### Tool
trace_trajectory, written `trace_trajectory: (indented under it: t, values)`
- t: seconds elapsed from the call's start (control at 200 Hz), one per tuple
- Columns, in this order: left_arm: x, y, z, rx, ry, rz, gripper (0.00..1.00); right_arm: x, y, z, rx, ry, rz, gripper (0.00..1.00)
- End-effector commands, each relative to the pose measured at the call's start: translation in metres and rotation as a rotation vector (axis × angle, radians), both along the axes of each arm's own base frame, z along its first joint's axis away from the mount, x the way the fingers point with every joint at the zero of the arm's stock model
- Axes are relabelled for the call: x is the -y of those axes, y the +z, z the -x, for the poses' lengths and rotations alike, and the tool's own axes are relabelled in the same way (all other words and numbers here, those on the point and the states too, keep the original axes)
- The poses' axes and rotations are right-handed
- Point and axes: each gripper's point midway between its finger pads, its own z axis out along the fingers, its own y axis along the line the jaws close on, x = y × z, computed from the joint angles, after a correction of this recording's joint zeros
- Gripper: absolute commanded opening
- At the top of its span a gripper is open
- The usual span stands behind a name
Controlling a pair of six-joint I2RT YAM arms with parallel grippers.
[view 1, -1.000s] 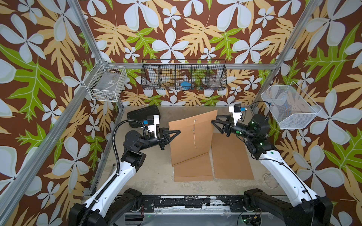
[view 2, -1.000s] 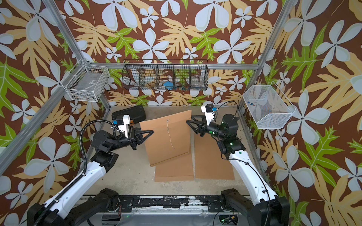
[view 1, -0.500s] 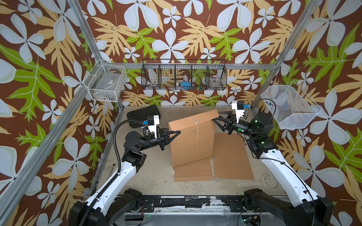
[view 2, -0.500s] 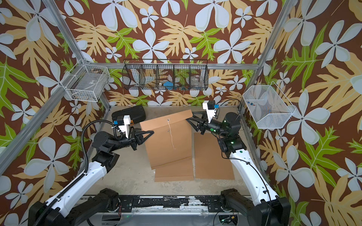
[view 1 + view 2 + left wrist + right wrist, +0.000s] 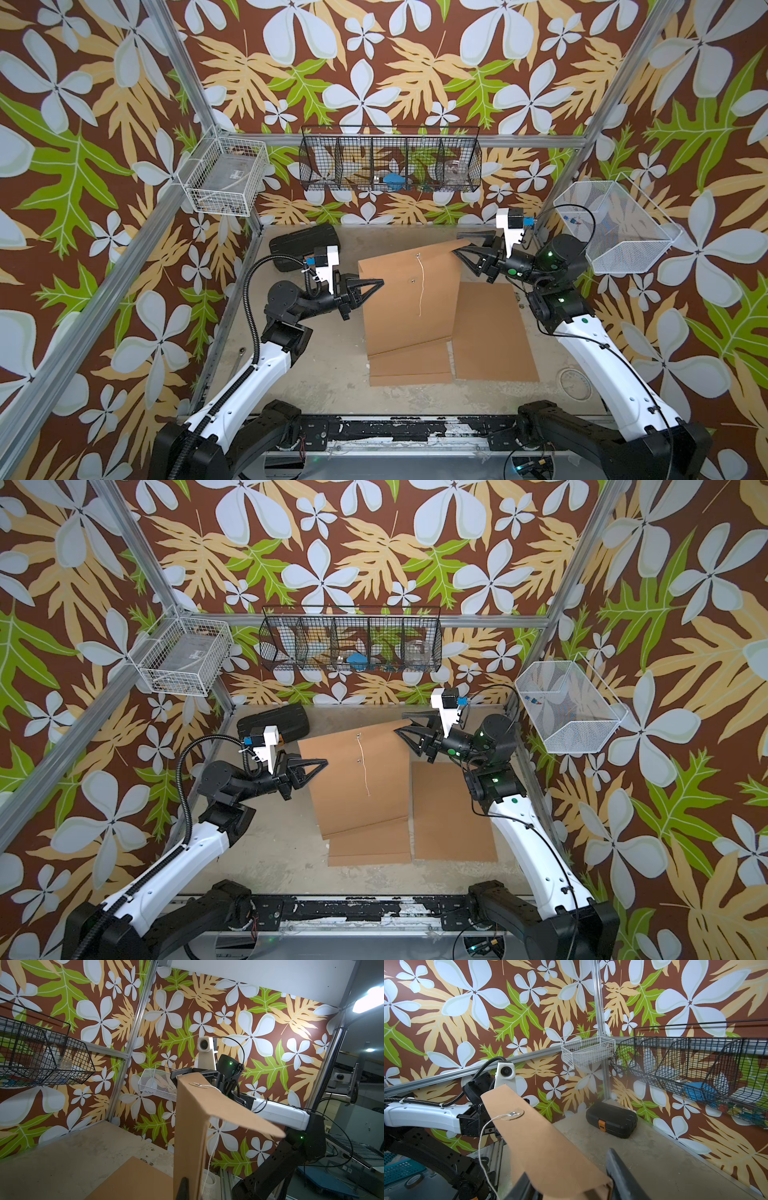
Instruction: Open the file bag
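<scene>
The file bag [image 5: 409, 303] [image 5: 357, 783] is a brown paper envelope, standing tilted on its bottom edge. My left gripper [image 5: 376, 282] [image 5: 322, 763] [image 5: 191, 1190] is shut on its left edge. The flap [image 5: 542, 1134] [image 5: 239, 1109] is bent out from the body. My right gripper [image 5: 459, 246] [image 5: 399, 726] [image 5: 569, 1178] has its jaws either side of the flap's far corner. A white string [image 5: 422, 282] [image 5: 483, 1132] hangs loose from the flap's button.
Two more brown sheets lie flat on the table: one [image 5: 492, 332] to the right, one [image 5: 409, 368] under the bag. A black case [image 5: 301, 245] sits back left. Wire baskets [image 5: 390, 162] hang on the walls. A tape roll [image 5: 575, 378] lies front right.
The flap hung down over the bag's front before; it is now lifted and sticks out toward the front, following my right gripper, whose jaws have narrowed a little. The left arm holds still.
</scene>
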Motion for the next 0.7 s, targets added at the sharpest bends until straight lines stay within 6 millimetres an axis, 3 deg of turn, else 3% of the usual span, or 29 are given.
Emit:
trace_trajectory:
  t: [0.0, 0.155, 0.285, 0.505, 0.696]
  values:
    - [0.0, 0.007, 0.005, 0.043, -0.02, 0.013, 0.0, -0.002, 0.008, 0.006, 0.035, 0.033, -0.003, 0.45]
    - [0.0, 0.005, 0.004, 0.04, -0.018, 0.008, 0.0, -0.003, 0.01, 0.01, 0.042, 0.051, -0.001, 0.38]
    - [0.0, 0.001, -0.001, 0.032, 0.001, -0.001, 0.0, -0.003, 0.011, 0.012, 0.045, 0.054, 0.001, 0.25]
    - [-0.001, -0.011, -0.015, 0.007, 0.072, -0.043, 0.0, -0.003, 0.014, 0.016, 0.054, 0.055, 0.006, 0.14]
    - [-0.003, -0.009, -0.018, 0.012, 0.101, -0.035, 0.0, -0.003, 0.011, 0.018, 0.05, 0.063, 0.011, 0.04]
